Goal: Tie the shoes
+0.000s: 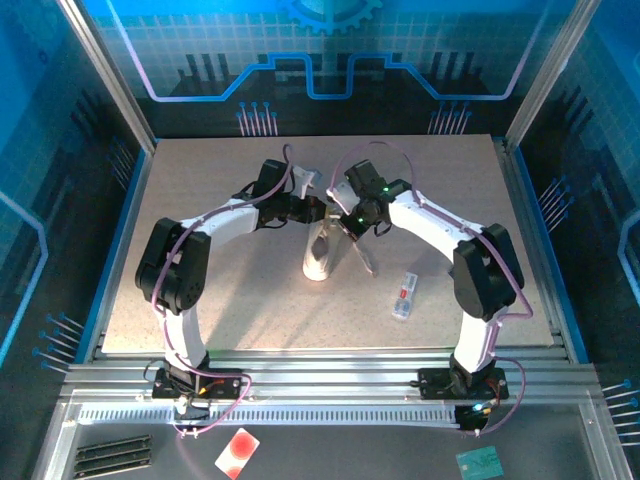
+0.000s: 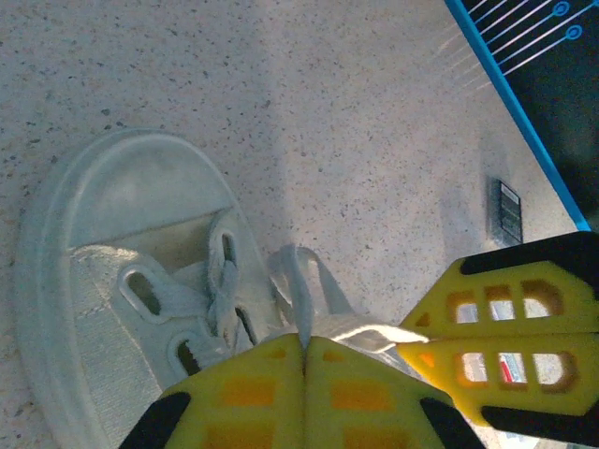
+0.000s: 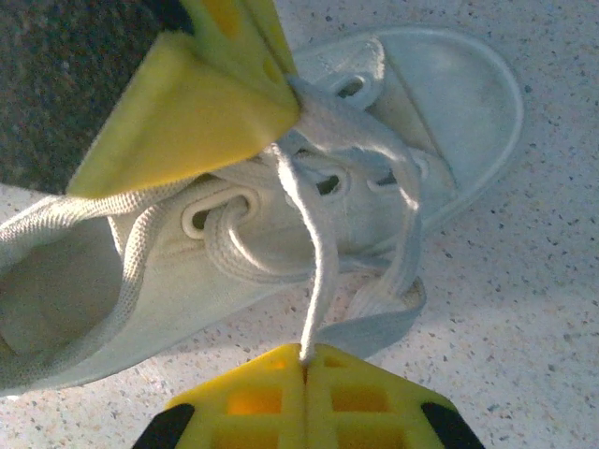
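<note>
Two tools meet over one white shoe (image 1: 319, 258), which lies near the middle of the desk (image 1: 200, 200). From above, the left tool (image 1: 313, 212) and the right tool (image 1: 352, 226) crowd over its far end. A flat white item with red marks (image 1: 404, 296) lies well apart to the right, clear of my work.

On the left wrist camera, my left tool is clenched, its fingers pressed flat together with a lace (image 2: 301, 290) pinched in the seam. The right tool sits just beside it.

On the right wrist camera, the right tool is likewise clenched on a thin strand that runs nearly straight up to the eyelets. The left tool grips the other lace above the tongue. I judge each end is held separately while the strands hang in slack loops and already cross. No knot is formed yet.
</note>
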Action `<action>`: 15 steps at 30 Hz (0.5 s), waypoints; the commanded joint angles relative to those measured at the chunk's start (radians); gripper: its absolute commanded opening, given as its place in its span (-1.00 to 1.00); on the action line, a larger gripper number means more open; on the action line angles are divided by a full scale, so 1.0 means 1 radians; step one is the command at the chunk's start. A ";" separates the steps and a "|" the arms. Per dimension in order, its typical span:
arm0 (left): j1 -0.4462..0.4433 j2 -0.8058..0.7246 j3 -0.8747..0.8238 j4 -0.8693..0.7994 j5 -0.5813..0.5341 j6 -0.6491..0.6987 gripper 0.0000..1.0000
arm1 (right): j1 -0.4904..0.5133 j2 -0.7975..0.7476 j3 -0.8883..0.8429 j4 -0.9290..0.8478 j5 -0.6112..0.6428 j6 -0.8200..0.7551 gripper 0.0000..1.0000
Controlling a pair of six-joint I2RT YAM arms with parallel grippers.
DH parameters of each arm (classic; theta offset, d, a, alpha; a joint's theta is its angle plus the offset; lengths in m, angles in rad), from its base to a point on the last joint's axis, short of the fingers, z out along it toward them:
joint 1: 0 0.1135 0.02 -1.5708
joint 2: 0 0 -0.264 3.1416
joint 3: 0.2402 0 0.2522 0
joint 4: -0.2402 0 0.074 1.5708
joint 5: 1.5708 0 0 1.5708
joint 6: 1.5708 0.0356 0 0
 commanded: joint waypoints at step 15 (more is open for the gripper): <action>0.032 -0.136 -0.050 -0.009 0.147 0.080 -0.17 | 0.021 0.091 0.025 0.174 -0.104 0.141 -1.00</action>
